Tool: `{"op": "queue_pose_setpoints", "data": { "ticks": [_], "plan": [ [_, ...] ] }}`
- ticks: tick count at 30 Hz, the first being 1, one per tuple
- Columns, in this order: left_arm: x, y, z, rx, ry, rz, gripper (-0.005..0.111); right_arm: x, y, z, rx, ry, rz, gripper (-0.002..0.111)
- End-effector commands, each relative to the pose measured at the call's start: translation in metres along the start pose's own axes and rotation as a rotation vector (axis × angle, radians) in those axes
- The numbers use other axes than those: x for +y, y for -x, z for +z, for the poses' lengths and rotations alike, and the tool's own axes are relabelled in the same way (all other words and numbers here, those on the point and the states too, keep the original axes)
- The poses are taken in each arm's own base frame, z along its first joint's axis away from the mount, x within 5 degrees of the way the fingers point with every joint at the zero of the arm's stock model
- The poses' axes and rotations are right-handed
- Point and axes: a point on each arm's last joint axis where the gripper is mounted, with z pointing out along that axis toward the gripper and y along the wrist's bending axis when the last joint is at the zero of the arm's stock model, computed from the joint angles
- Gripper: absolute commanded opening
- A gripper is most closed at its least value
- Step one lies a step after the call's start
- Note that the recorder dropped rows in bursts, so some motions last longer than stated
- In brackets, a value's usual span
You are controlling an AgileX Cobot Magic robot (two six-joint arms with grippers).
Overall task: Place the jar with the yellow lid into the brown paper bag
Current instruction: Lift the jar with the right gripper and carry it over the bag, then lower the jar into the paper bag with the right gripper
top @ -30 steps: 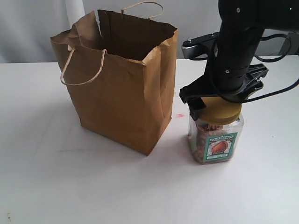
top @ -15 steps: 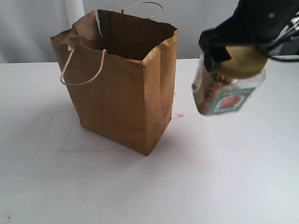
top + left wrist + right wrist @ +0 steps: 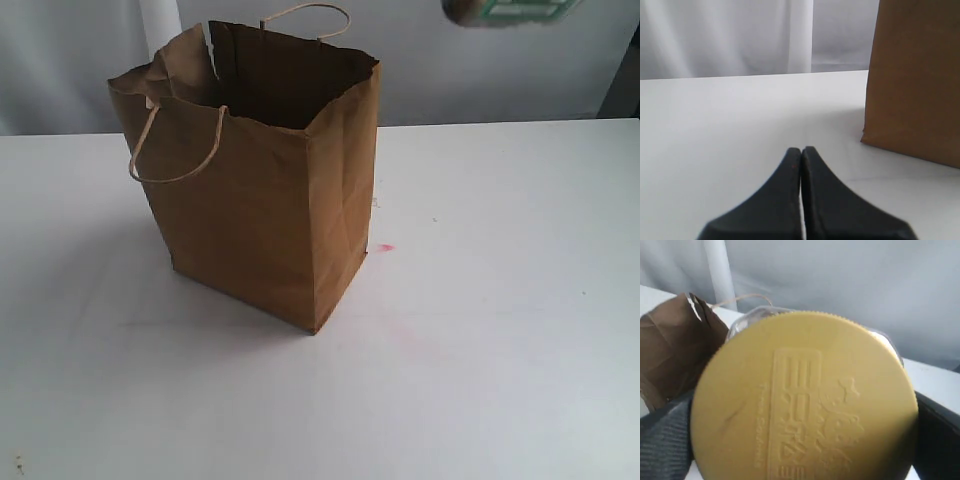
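Observation:
The brown paper bag (image 3: 265,190) stands open and upright on the white table, left of centre; it also shows as the bag (image 3: 915,80) and, from above, the bag (image 3: 670,350). Only the bottom of the yellow-lidded jar (image 3: 510,9) shows, at the top edge of the exterior view, high above the table and right of the bag. Its mustard lid (image 3: 805,395) fills the right wrist view, with my right gripper (image 3: 802,440) shut on it and dark fingers (image 3: 665,440) at both sides. My left gripper (image 3: 801,150) is shut and empty, low over the table beside the bag.
A small red mark (image 3: 386,247) lies on the white table (image 3: 480,330) right of the bag's base. A white curtain and a white pole (image 3: 160,25) stand behind the bag. The bag's cord handles (image 3: 180,150) loop outward.
The right gripper has lifted the jar from the table, up past the bag's height, until the arm left the exterior view. The bag and the left gripper have not moved.

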Motion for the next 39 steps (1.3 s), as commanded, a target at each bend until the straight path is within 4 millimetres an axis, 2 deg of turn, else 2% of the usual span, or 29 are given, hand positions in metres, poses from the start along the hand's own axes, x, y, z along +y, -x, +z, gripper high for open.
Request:
{"op": "queue_pose_setpoints", "data": {
  "ticks": [1,7,10,15,17,22,27,34,39],
  "plan": [
    [0.0,0.001,0.0,-0.009,-0.006,-0.007,0.001,0.006,0.009,-0.017,-0.086,0.081,-0.051,0.0],
    [0.0,0.001,0.0,-0.009,-0.006,-0.007,0.001,0.025,0.026,-0.01,-0.246,0.266,-0.06,0.0],
    [0.0,0.001,0.0,-0.009,-0.006,-0.007,0.001,0.031,0.035,0.003,-0.305,0.315,-0.052,0.0],
    [0.0,0.001,0.0,-0.009,-0.006,-0.007,0.001,0.054,0.04,0.061,-0.303,0.448,-0.153,0.0],
    [0.0,0.001,0.0,-0.009,-0.006,-0.007,0.001,0.06,0.04,0.076,-0.303,0.487,-0.182,0.0],
    [0.0,0.001,0.0,-0.009,-0.006,-0.007,0.001,0.066,0.034,0.11,-0.252,0.491,-0.264,0.0],
    [0.0,0.001,0.0,-0.009,-0.006,-0.007,0.001,0.074,0.019,0.147,-0.134,0.532,-0.348,0.0],
    [0.0,0.001,0.0,-0.009,-0.006,-0.007,0.001,0.078,0.007,0.17,-0.056,0.555,-0.371,0.0],
    [0.0,0.001,0.0,-0.009,-0.006,-0.007,0.001,0.082,-0.004,0.197,0.011,0.569,-0.363,0.0]
  ]
}}
